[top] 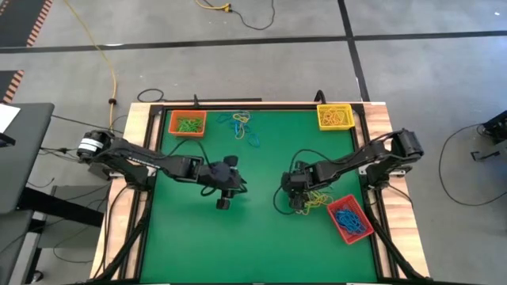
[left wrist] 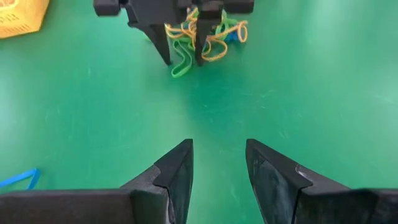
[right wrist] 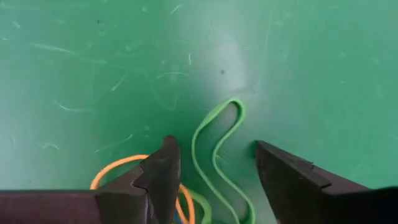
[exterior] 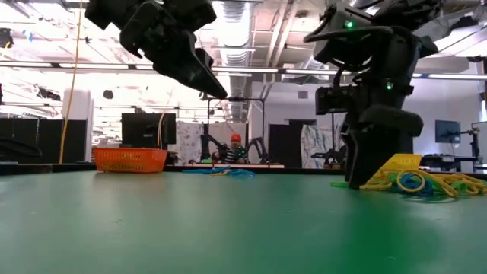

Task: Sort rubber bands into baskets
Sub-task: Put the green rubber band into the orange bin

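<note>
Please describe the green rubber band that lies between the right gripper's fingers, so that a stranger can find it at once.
Find the red basket at the green table's right edge. Beside it lies a tangle of bands, where the right gripper stands open. The green rubber band lies between its fingers, a bent loop poking out onto bare mat, unlike the orange band beside it.

A robotics lab: exposed ceiling ducts, monitors, taped concrete floor.

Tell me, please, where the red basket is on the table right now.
In the high view, the red basket sits near the table's right edge, holding blue bands, just beside the loose pile of rubber bands under the right gripper.
</note>
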